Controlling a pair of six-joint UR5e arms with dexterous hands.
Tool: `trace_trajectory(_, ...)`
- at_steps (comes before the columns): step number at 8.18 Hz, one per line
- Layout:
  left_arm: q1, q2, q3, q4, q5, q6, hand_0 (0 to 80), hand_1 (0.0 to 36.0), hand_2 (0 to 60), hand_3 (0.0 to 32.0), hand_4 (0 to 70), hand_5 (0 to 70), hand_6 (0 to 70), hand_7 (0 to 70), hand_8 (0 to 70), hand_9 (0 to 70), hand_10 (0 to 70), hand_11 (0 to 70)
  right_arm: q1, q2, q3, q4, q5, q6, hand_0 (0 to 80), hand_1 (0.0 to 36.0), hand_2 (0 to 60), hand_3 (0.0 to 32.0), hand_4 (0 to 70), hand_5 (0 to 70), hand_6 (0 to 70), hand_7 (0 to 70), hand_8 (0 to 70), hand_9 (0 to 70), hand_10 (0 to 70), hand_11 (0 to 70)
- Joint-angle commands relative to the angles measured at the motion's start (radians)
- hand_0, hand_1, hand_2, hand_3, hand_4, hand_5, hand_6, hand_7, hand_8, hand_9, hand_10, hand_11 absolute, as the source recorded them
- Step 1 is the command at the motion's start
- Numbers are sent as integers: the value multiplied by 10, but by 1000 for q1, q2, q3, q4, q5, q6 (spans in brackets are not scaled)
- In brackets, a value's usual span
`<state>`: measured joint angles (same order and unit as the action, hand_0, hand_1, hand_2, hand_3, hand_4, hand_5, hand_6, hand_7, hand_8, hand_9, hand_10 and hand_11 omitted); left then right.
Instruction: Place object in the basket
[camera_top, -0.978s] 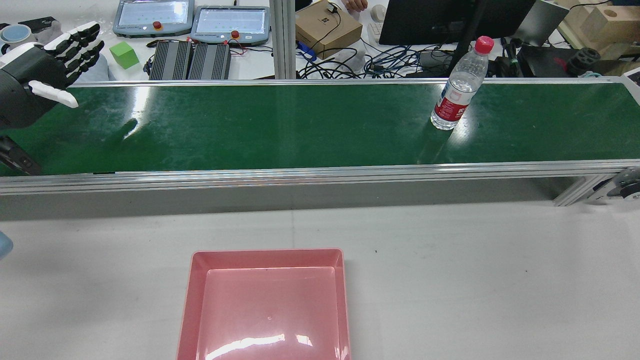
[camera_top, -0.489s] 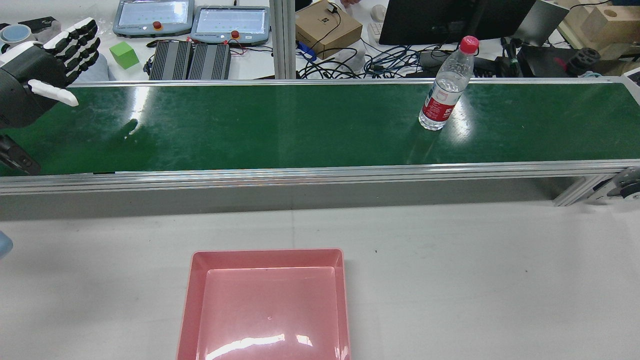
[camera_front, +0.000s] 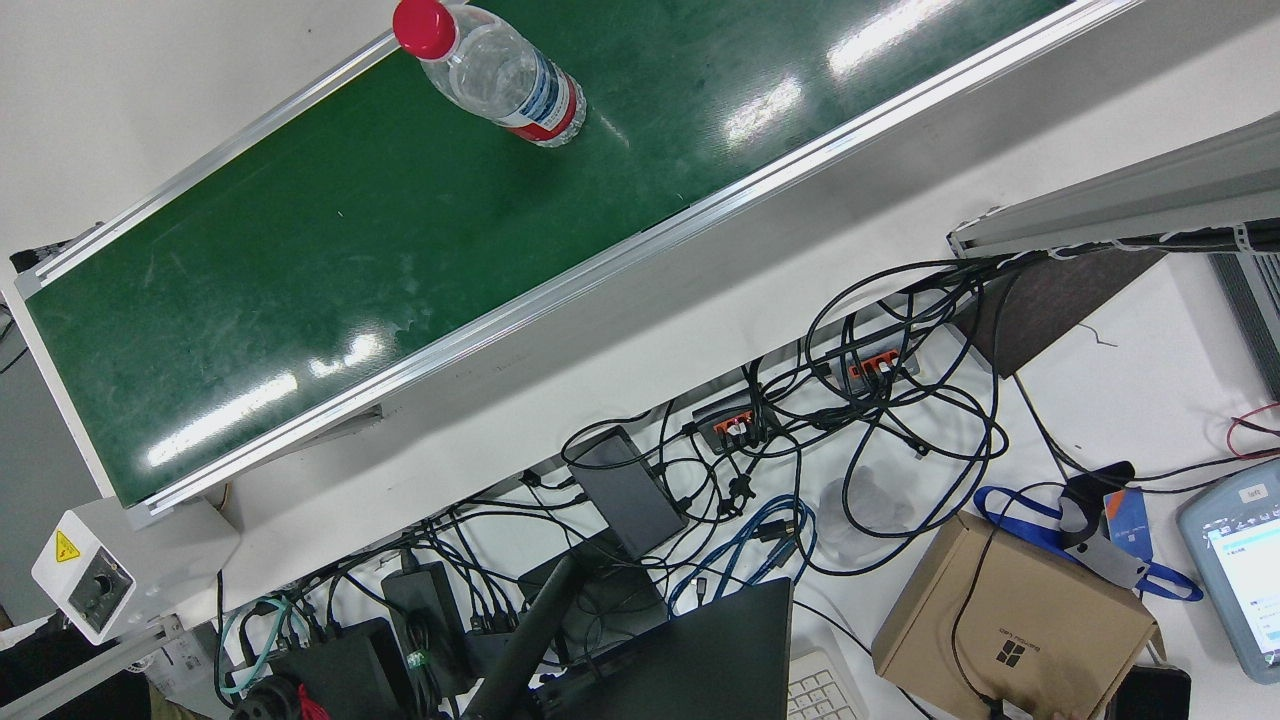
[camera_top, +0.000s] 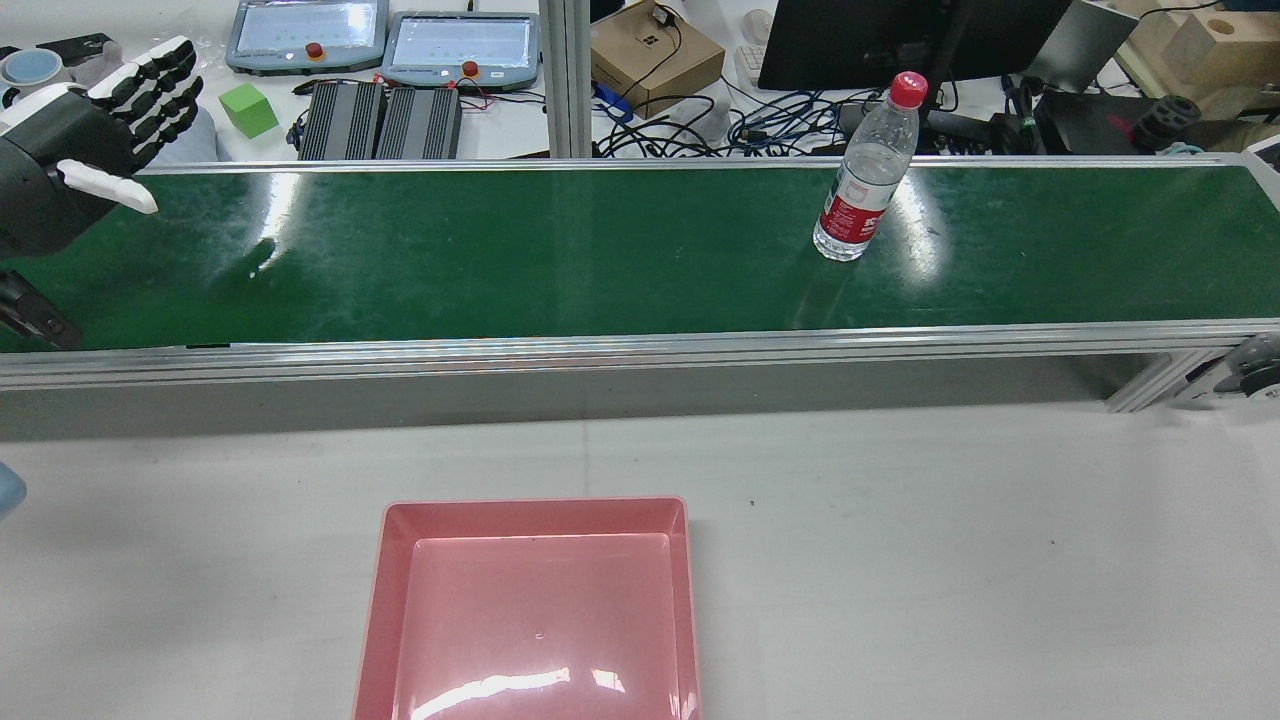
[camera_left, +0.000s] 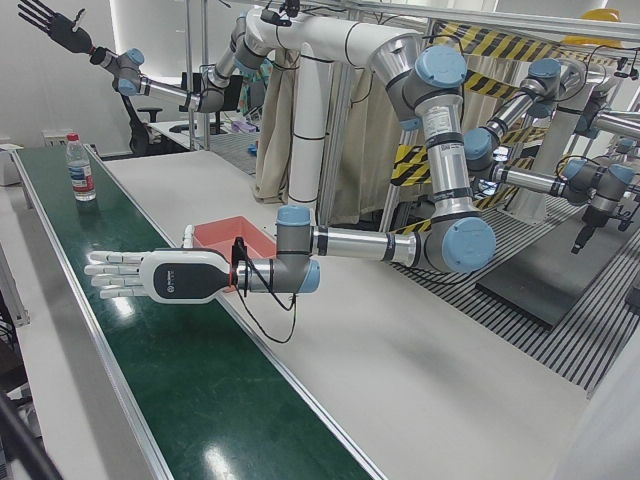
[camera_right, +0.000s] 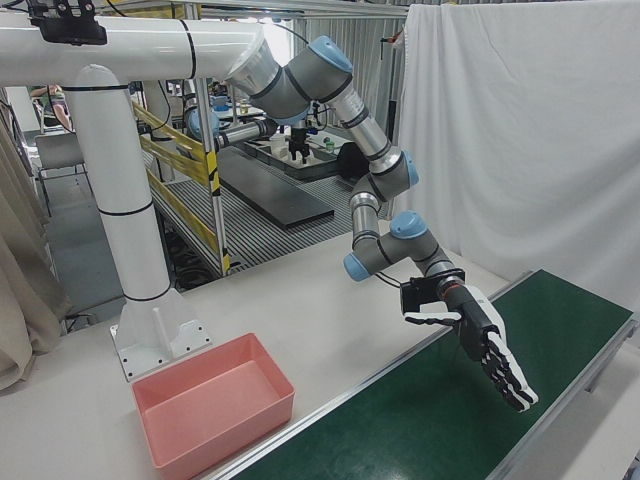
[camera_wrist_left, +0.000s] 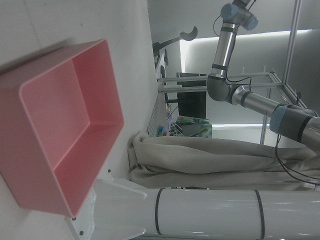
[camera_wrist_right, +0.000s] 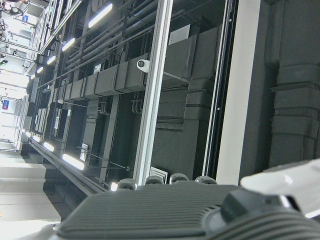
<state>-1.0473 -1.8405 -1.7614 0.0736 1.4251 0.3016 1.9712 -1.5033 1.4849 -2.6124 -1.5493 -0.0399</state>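
While the water bottle (camera_top: 861, 182) stands upright (red cap on) toward the right of the green conveyor belt (camera_top: 560, 250), the left hand (camera_top: 75, 140) hovers flat over its left end, fingers spread, empty. The right hand (camera_left: 52, 24) is raised high, fingers splayed, empty; the pink basket (camera_top: 400, 560) sits on the white table (camera_top: 950, 560).

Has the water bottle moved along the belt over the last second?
Yes. In the rear view the water bottle has slid toward that view's left along the green belt, away from the black monitor behind it and toward the open left hand.
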Motion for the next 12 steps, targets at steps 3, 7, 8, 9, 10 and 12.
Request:
trace_trajectory(3,-5,0,-1,0,0,-2,571,92,0,0,16,96,3,0,32,25,0,15,0,0,0,-2,0,0,0,0,0,0,0,0,0,0,0,0,0,0)
trace_trajectory(7,-3,0,-1,0,0,1,569,93,0,0,44,101,14,0,50,34,2,20,0,0,0,0,0,0,0,0,0,0,0,0,0,0,0,0,0,0)
trace_trajectory(8,-5,1,0,0,0,2,566,91,0,0,47,106,14,0,52,36,3,20,0,0,0,0,0,0,0,0,0,0,0,0,0,0,0,0,0,0)
trace_trajectory(9,-8,0,-1,2,0,1,569,92,0,0,47,103,16,0,54,41,6,24,0,0,0,0,0,0,0,0,0,0,0,0,0,0,0,0,0,0)
trace_trajectory(10,-14,1,-1,0,0,4,567,92,0,0,48,102,15,0,55,41,4,23,0,0,0,0,0,0,0,0,0,0,0,0,0,0,0,0,0,0)
trace_trajectory(12,-19,1,-1,0,0,-2,569,93,0,0,44,102,13,0,52,37,0,16,0,0,0,0,0,0,0,0,0,0,0,0,0,0,0,0,0,0)
